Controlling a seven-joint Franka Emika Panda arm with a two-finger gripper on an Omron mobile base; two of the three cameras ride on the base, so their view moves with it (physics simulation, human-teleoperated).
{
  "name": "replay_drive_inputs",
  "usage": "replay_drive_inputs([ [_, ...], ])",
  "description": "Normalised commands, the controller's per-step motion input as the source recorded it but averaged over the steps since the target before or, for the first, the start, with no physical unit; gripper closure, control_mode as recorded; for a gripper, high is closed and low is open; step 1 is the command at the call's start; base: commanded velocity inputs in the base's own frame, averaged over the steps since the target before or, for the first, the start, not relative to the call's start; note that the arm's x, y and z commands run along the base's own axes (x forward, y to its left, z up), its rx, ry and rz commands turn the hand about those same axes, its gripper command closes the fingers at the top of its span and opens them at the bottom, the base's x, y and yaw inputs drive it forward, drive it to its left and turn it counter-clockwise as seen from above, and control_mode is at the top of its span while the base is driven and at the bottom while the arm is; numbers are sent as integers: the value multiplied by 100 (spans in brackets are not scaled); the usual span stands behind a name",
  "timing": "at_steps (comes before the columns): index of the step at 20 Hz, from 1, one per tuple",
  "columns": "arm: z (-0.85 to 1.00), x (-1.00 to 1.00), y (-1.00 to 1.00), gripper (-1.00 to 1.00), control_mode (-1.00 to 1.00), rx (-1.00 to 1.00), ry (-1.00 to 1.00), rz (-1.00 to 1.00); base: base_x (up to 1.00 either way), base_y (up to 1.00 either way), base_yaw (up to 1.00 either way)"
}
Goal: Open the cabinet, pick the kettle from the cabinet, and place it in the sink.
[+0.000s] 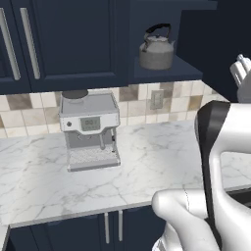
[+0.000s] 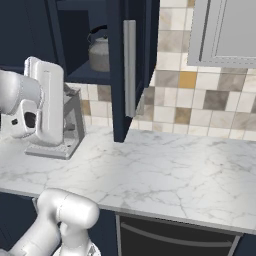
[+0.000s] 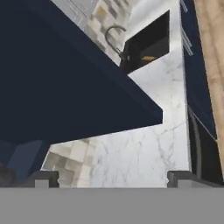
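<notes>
The navy cabinet [image 1: 162,73] stands open, and its door [image 2: 117,75] swings out over the counter with the long silver bar handle [image 2: 129,67] facing me. On the shelf inside sits the grey kettle [image 1: 157,49] with its black arched handle, also seen past the door's edge [image 2: 100,50]. My gripper [image 3: 113,177] is open, its fingertips [image 3: 41,178] wide apart with nothing between them. It hangs close beside the dark door [image 3: 65,78]. Beyond the door lies the black sink [image 3: 146,41] with its thin curved faucet [image 3: 114,39].
A boxy silver coffee machine [image 1: 89,130] stands on the white marble counter [image 1: 162,162] left of the cabinet, partly hidden by my arm [image 2: 45,100]. A wall outlet [image 1: 157,99] sits in the tiled backsplash. A pale grey cabinet [image 2: 225,30] hangs at the upper right.
</notes>
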Motion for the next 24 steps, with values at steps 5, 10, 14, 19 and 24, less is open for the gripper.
replay_drive_inputs([
  [5,3,5,25,-100,-100,-27,9,39,0,0,0],
  [10,3,9,24,-100,-100,-23,0,30,0,0,0],
  [14,10,22,22,-100,-100,-16,8,21,0,0,0],
  [19,16,24,20,-100,-100,-9,17,21,0,0,0],
  [24,12,29,15,-100,-100,-8,9,20,0,0,0],
])
